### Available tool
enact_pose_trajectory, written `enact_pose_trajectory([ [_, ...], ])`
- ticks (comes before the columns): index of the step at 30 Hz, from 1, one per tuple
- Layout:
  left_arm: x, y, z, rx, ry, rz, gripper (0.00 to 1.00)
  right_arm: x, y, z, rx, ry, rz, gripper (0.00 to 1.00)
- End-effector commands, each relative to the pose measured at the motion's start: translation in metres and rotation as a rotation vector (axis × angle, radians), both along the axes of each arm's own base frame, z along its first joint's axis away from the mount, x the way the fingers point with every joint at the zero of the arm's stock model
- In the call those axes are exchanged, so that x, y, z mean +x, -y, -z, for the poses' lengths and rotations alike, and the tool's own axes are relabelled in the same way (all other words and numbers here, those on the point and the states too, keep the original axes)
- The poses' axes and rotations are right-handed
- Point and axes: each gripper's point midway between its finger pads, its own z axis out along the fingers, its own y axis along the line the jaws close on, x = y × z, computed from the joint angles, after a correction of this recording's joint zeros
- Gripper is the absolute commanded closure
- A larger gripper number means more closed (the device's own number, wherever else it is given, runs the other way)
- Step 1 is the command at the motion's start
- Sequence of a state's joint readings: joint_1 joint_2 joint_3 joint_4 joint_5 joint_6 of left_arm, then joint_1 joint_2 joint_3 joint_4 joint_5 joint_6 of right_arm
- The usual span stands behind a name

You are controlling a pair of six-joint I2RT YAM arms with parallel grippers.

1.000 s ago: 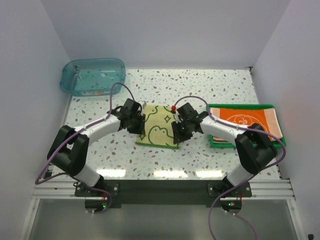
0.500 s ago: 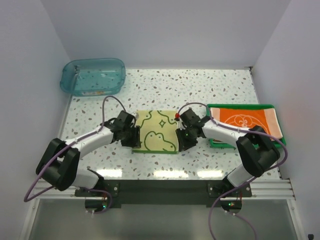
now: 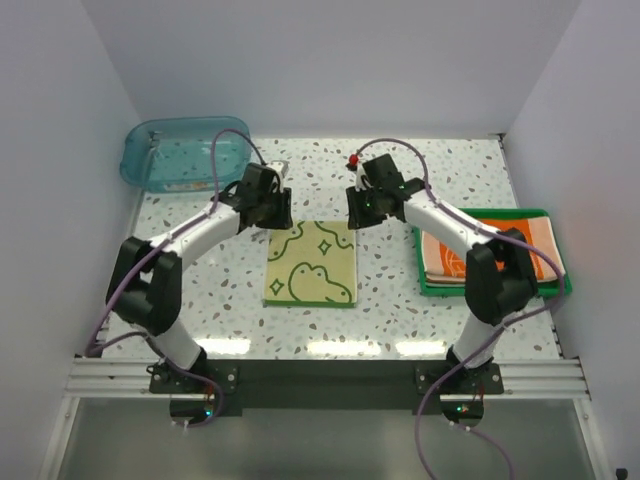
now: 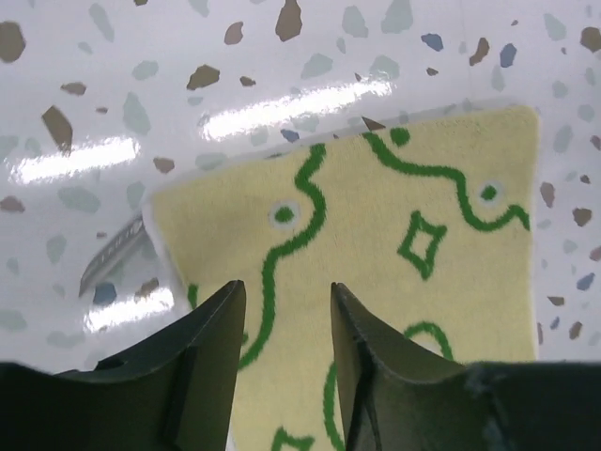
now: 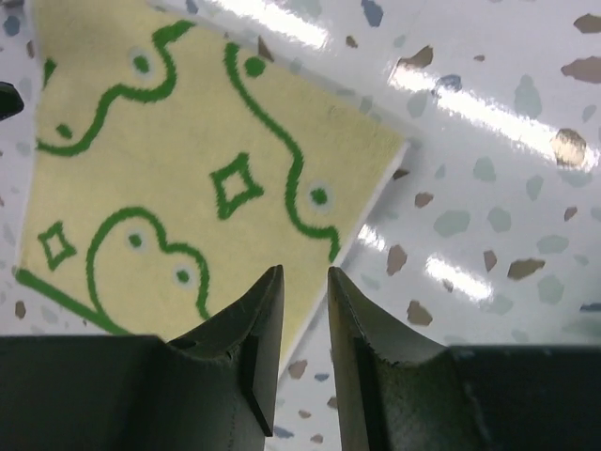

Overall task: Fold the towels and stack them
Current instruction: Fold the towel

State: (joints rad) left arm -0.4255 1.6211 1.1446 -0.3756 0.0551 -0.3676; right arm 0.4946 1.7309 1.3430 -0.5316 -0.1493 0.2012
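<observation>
The green-patterned towel point(image 3: 310, 262) lies flat mid-table, pale yellow side up, and also shows in the left wrist view point(image 4: 394, 235) and the right wrist view point(image 5: 169, 178). My left gripper point(image 3: 272, 208) hovers over its far left corner, open and empty point(image 4: 286, 287). My right gripper point(image 3: 362, 205) hovers over its far right corner, jaws a little apart and empty point(image 5: 305, 272). The orange towel point(image 3: 530, 240) lies on a stack at the right, partly hidden by my right arm. A pale layer shows under its left edge; I cannot make out stripes.
A green tray point(image 3: 560, 285) holds the stack at the right edge of the table. A translucent teal tub point(image 3: 185, 150) stands at the back left. White walls close in the speckled table point(image 3: 450, 180) on three sides.
Both grippers let go of the yellow-green towel and moved from its sides to its far corners. The towel now lies flat.
</observation>
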Motion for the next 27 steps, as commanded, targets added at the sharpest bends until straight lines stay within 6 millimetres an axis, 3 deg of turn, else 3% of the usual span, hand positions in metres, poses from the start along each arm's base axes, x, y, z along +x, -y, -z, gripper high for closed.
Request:
enact_pose_trajectory([
  [1, 0.034, 0.007, 0.023, 0.061, 0.017, 0.064, 0.55, 0.033, -0.012, 0.01, 0.035, 0.024, -0.005, 0.71],
  [5, 0.05, 0.001, 0.047, 0.11, -0.016, 0.043, 0.65, 0.052, -0.017, 0.028, 0.052, 0.002, -0.002, 0.72],
  [9, 0.065, -0.011, 0.06, 0.098, -0.029, -0.003, 0.66, 0.065, -0.009, 0.054, 0.053, -0.029, 0.038, 0.74],
  [15, 0.058, -0.02, 0.083, 0.113, -0.083, -0.013, 0.66, 0.074, 0.01, 0.085, 0.033, -0.077, 0.091, 0.76],
  [17, 0.055, -0.019, 0.08, 0.101, -0.089, -0.008, 0.64, 0.074, 0.015, 0.083, 0.027, -0.086, 0.092, 0.76],
  [18, 0.054, -0.02, 0.078, 0.103, -0.091, -0.003, 0.62, 0.077, 0.015, 0.073, 0.023, -0.059, 0.071, 0.76],
  [20, 0.058, -0.02, 0.061, 0.104, -0.045, 0.022, 0.54, 0.075, 0.016, 0.063, 0.013, -0.044, 0.036, 0.75],
  [21, 0.062, -0.019, 0.047, 0.104, -0.004, 0.031, 0.49, 0.079, 0.015, 0.049, 0.007, -0.003, -0.016, 0.73],
  [22, 0.066, -0.022, 0.04, 0.119, 0.024, 0.033, 0.41, 0.076, 0.016, 0.045, -0.007, -0.002, -0.044, 0.7],
  [24, 0.077, -0.028, 0.023, 0.17, 0.102, 0.078, 0.35, 0.08, 0.018, 0.035, -0.048, 0.041, -0.13, 0.68],
  [27, 0.091, -0.042, 0.011, 0.262, 0.186, 0.155, 0.28, 0.081, 0.018, 0.033, -0.074, 0.043, -0.226, 0.62],
])
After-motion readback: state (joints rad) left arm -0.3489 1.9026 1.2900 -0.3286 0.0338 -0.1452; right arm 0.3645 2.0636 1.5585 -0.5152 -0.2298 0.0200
